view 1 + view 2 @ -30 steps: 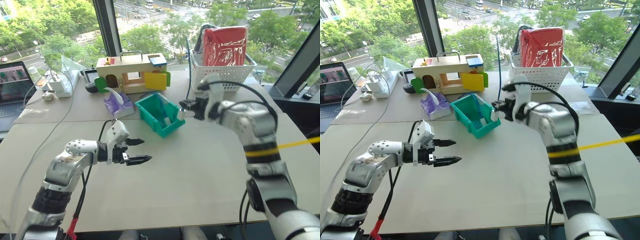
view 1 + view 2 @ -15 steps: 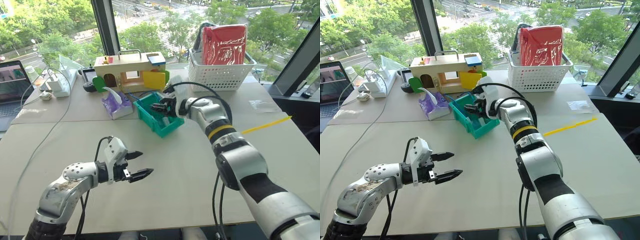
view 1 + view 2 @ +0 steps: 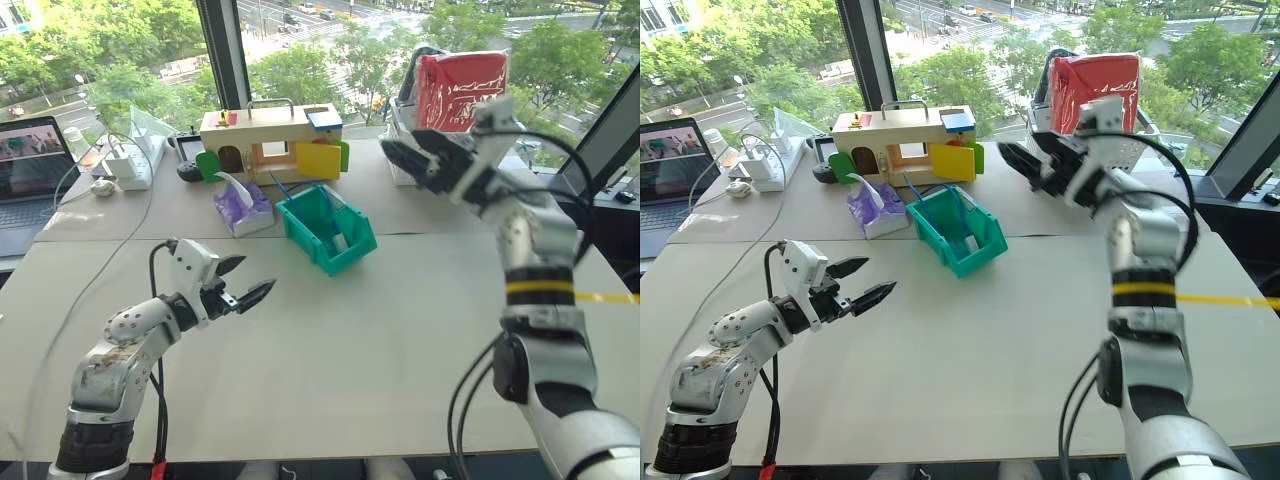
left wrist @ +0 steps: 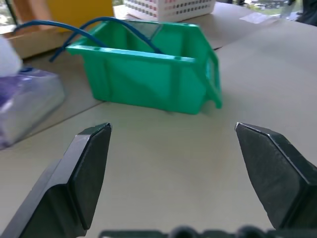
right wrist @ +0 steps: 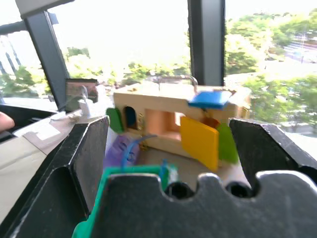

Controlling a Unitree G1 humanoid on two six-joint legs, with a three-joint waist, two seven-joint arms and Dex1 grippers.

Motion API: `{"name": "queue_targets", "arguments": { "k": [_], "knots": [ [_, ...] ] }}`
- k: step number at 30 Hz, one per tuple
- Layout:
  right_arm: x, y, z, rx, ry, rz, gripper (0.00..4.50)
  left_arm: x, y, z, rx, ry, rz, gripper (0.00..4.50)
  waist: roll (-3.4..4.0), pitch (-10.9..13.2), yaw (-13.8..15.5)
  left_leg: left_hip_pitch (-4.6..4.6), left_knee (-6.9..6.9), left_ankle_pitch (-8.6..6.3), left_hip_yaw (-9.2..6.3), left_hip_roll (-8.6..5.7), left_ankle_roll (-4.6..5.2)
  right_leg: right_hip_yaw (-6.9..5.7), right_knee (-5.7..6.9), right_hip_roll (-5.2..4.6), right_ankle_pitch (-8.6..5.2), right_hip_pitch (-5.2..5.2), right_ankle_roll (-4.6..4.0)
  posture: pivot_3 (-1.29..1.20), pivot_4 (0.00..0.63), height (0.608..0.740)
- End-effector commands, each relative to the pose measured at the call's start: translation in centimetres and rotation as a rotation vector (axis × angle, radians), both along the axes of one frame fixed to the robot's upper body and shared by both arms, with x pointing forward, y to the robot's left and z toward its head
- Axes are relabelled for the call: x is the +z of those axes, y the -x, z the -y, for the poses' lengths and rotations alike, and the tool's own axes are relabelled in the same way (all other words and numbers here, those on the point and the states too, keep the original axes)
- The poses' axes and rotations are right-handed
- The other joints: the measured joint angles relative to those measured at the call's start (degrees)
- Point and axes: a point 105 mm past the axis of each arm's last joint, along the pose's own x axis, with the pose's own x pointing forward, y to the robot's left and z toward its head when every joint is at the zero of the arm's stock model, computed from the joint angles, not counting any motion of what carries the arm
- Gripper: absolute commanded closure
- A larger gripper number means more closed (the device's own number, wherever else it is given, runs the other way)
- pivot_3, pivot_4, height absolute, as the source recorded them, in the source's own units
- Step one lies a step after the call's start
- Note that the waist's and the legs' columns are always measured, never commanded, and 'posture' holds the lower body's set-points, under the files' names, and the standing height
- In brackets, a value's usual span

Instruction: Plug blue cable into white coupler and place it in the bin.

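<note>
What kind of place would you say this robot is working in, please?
Probably an upper-floor office or lab: pale worktables against tall windows looking down on trees and a street, an open laptop and a white power strip at the left.

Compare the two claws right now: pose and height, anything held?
The left claw is low, just above the table, short of the bin; the right claw is raised well above it, in front of the white basket. The left points toward the bin; the right points across toward the wooden toy house. Shared: both are open and empty. The cable and coupler lie in the bin.
</note>
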Motion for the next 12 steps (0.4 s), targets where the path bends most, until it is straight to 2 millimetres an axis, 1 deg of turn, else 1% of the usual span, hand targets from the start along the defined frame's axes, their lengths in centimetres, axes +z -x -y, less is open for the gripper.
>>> {"name": "queue_targets", "arguments": {
  "k": [1,2,3,4,6,7,9,10,12],
  "knots": [
    [-3.8,3.6,1.4,-0.057,0.237,0.014,0.06,1.0,-0.3,-1.3,0.037,0.035,0.071,0.23,0.01,0.0,-0.1,0.00,0.02,0.00,0.01,-0.01,0.01,0.01,-0.03,-0.01,0.00,-0.01,0.00,0.00,0.150,0.740],
    [-4.9,4.3,1.6,-0.070,0.265,0.000,0.06,0.9,-0.5,-1.6,0.044,0.037,0.072,0.23,0.01,0.0,-0.2,0.01,0.04,0.00,0.02,-0.01,0.00,0.03,-0.06,-0.01,-0.01,-0.04,0.01,0.00,0.150,0.740],
    [-6.0,5.2,1.6,-0.071,0.218,-0.037,0.06,0.7,-0.6,-1.7,0.048,0.032,0.069,0.23,0.01,0.0,-0.5,0.03,0.03,0.00,0.03,-0.01,0.00,0.03,-0.05,-0.01,-0.01,-0.04,0.01,0.00,0.150,0.740],
    [-6.6,5.8,1.5,-0.070,0.176,-0.057,0.06,0.6,-0.7,-1.7,0.052,0.035,0.066,0.23,0.01,0.0,-0.9,0.07,0.05,0.00,0.03,-0.01,0.00,0.05,-0.01,0.01,-0.01,-0.04,0.01,0.00,0.150,0.740],
    [-7.9,6.4,1.5,-0.081,0.102,-0.093,0.06,0.3,-1.0,-1.6,0.057,0.045,0.056,0.23,0.00,0.0,-1.4,0.24,0.05,0.01,0.08,0.02,0.00,0.12,0.12,0.05,0.00,0.02,-0.01,0.00,0.150,0.740],
    [-8.9,6.0,1.9,-0.118,0.091,-0.110,0.06,0.0,-1.2,-1.4,0.056,0.027,0.055,0.23,-0.01,0.0,-1.5,0.33,0.04,0.01,0.08,0.02,-0.01,0.13,0.14,0.06,0.00,0.10,-0.01,0.00,0.150,0.740],
    [-10.1,5.4,2.5,-0.160,0.083,-0.130,0.06,-0.5,-1.6,-1.1,0.051,-0.008,0.055,0.23,-0.01,0.0,-1.4,0.46,0.06,0.04,0.08,0.02,-0.06,0.12,0.14,0.06,-0.01,0.28,0.06,0.00,0.150,0.740],
    [-10.2,5.2,2.5,-0.164,0.083,-0.129,0.06,-0.7,-1.8,-1.0,0.048,-0.029,0.050,0.23,-0.02,0.0,-1.3,0.46,0.08,0.10,0.08,0.02,-0.15,0.12,0.10,0.06,-0.10,0.30,0.31,0.00,0.150,0.740],
    [-9.9,5.0,2.5,-0.167,0.069,-0.122,0.06,-2.0,-2.0,-1.0,0.018,-0.083,-0.039,0.23,-0.02,0.0,-1.0,0.43,0.09,0.18,0.08,0.01,-0.29,0.12,0.09,0.06,-0.09,0.30,0.35,0.00,0.150,0.740]
  ]
}}
